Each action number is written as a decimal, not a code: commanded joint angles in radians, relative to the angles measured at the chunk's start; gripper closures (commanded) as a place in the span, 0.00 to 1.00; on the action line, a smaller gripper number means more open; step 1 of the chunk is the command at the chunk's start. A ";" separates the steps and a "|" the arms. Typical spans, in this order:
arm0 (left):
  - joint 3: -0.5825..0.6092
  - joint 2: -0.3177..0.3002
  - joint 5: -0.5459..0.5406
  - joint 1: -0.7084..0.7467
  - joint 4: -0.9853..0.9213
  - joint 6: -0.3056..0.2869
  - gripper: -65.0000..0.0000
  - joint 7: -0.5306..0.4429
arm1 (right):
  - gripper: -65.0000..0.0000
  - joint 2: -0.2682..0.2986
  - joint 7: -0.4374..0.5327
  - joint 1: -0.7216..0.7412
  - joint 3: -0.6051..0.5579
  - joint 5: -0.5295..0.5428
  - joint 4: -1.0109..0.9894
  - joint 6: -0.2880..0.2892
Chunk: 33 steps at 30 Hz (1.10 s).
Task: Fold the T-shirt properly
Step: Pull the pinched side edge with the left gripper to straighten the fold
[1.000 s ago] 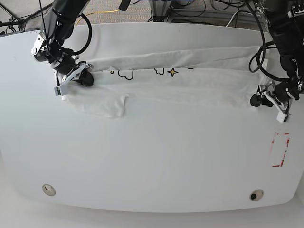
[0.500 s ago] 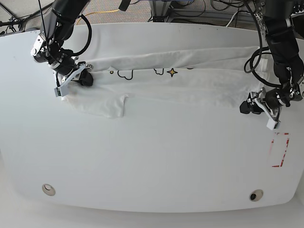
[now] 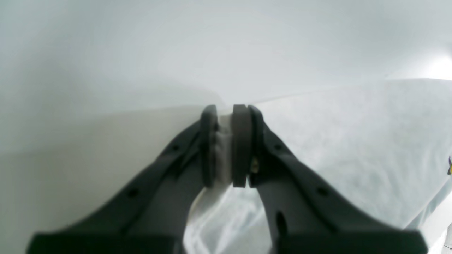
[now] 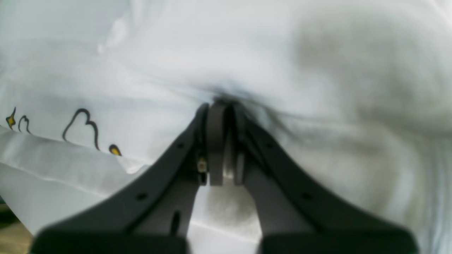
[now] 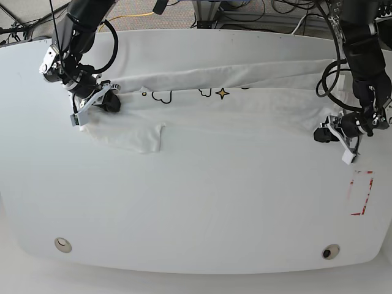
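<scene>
Base view, left to right: right gripper sits at the T-shirt's left end, just above the sleeve flap that sticks out toward the near side. Right wrist cam: its pads are pressed nearly together with a thin layer of white cloth nipped between them, fabric bunching and creasing at the tips. Black cloud outline and a small yellow mark printed on the cloth just left of the jaws. The shirt lies stretched in a long band across the far half of the white table, far edge folded over toward the middle so only a strip of print shows: cloud outlines and a yellow star near the band's centre. Rest of the visible cloth is plain white. Left gripper is at the shirt's right end, a little above the table at the cloth's near corner. Left wrist cam: pads narrowly apart, clamped on a wad of white fabric that fills the gap; shirt spreads off to the right of the jaws, bare tabletop to the left. Red-outlined rectangle marked on the table near the right edge, nearer than the left gripper and well clear of the shirt. Two round fittings at the near side of the table, one left, one right.
</scene>
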 commanded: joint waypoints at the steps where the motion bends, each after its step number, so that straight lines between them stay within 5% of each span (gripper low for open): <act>1: -0.005 -0.020 0.012 -0.011 0.060 0.002 0.94 0.008 | 0.94 0.007 -0.056 -0.005 -0.002 -0.078 0.001 -0.024; 19: -0.140 0.004 0.009 0.067 0.529 0.002 0.95 0.290 | 0.94 0.002 -0.058 0.010 0.000 -0.081 -0.004 -0.024; 33: -0.252 0.003 -0.166 0.261 0.796 0.002 0.95 0.473 | 0.94 0.002 -0.058 0.012 0.003 -0.081 -0.005 -0.024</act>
